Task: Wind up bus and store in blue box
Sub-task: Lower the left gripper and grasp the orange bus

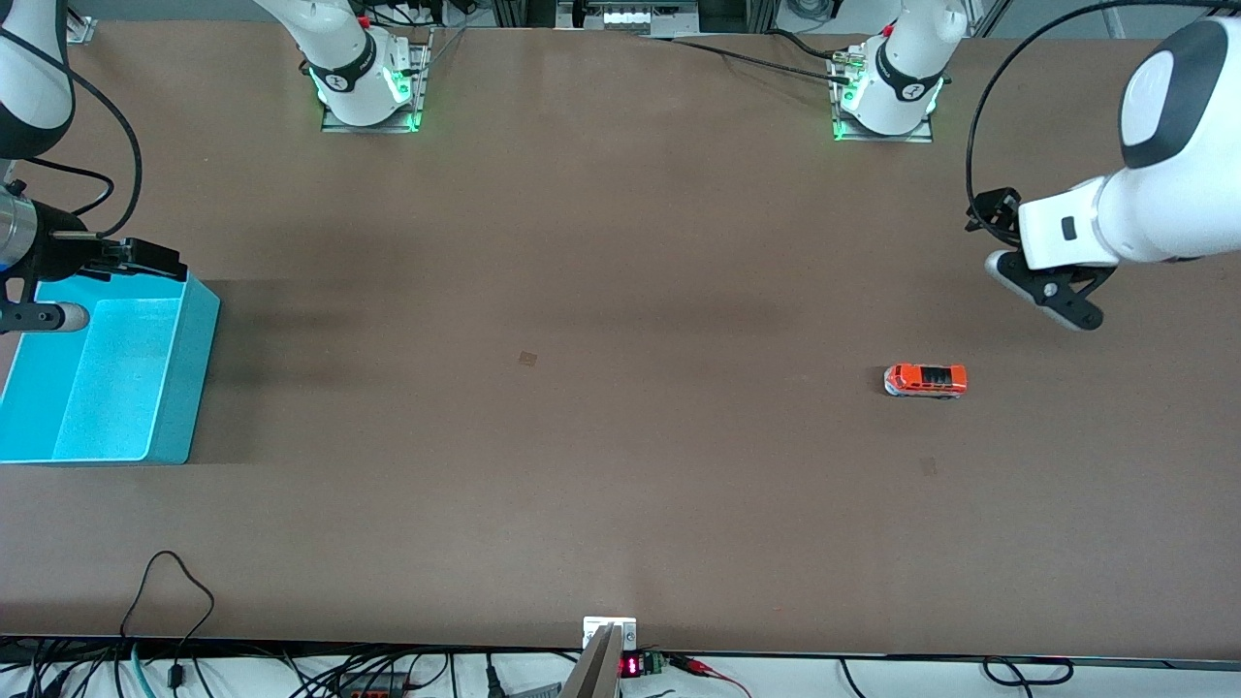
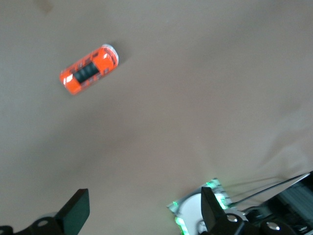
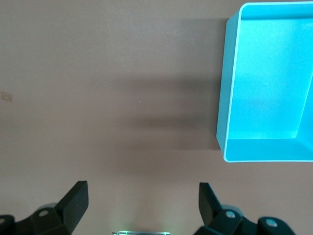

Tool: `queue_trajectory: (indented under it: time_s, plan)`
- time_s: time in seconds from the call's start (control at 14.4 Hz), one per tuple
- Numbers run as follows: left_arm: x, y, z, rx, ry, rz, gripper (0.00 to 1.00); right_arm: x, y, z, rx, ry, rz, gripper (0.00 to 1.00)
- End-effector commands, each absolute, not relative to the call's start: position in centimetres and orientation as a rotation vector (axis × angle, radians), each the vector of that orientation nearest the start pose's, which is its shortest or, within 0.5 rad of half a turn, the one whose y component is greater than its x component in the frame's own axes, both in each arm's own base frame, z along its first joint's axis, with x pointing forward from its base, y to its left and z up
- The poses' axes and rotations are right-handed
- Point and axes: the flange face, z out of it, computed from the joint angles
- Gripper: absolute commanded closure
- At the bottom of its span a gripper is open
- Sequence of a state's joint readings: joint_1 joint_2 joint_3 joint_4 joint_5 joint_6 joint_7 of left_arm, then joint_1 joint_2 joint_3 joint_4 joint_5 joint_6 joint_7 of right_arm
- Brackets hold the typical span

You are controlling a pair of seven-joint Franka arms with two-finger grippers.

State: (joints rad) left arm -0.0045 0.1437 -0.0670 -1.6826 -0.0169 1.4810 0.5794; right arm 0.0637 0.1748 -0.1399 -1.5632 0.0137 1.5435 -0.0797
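The small orange bus (image 1: pixel 926 380) stands on the brown table toward the left arm's end, its dark roof windows up. It also shows in the left wrist view (image 2: pixel 89 69). My left gripper (image 2: pixel 144 205) (image 1: pixel 1047 289) is open and empty, up in the air over bare table beside the bus. The blue box (image 1: pixel 189 368) stands at the right arm's end of the table and is empty. My right gripper (image 3: pixel 143 200) is open and empty, over the table by the box's wall (image 3: pixel 222 112) that faces the robots' bases (image 1: pixel 39 291).
The two arm bases (image 1: pixel 364 82) (image 1: pixel 892 87) stand along the table edge farthest from the front camera. Cables (image 1: pixel 175 591) and a small device (image 1: pixel 609 640) lie at the edge nearest that camera. A wide stretch of brown table lies between box and bus.
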Motion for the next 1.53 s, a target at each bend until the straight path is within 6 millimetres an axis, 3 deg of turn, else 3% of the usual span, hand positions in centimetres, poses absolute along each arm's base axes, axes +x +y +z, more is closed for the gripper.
queue_trajectory:
  time_s: [0.0, 0.14, 0.49, 0.83, 1.04, 1.25, 1.32, 1.46]
  plan:
    - [57.9, -3.2, 45.4, -2.912, 1.324, 0.470, 0.00, 59.2, -3.4, 53.2, -3.119, -0.005, 0.307, 0.00]
    - [58.2, -3.1, 42.6, -2.825, 1.495, 0.408, 0.00, 59.2, -3.4, 53.1, -3.117, -0.012, 0.309, 0.00]
    - [57.7, -2.0, 33.2, -2.568, 1.887, 0.183, 0.00, 59.4, -3.7, 52.2, -3.109, -0.009, 0.334, 0.00]
    - [59.2, -0.8, 25.2, -2.329, 2.178, 0.100, 0.00, 59.4, -3.7, 52.3, -3.111, -0.019, 0.332, 0.00]
    - [59.3, 0.5, 23.0, -2.267, 2.219, 0.054, 0.00, 59.5, -3.5, 52.4, -3.107, -0.012, 0.329, 0.00]
    - [58.6, 0.4, 20.9, -2.234, 2.216, -0.001, 0.05, 59.4, -3.8, 52.3, -3.106, -0.007, 0.331, 0.00]
    - [58.5, 0.5, 20.4, -2.234, 2.213, -0.005, 0.10, 59.5, -3.6, 52.4, -3.107, -0.011, 0.329, 0.00]
    - [58.5, 0.4, 20.0, -2.235, 2.217, -0.003, 0.33, 59.5, -3.5, 52.4, -3.108, -0.011, 0.329, 0.00]
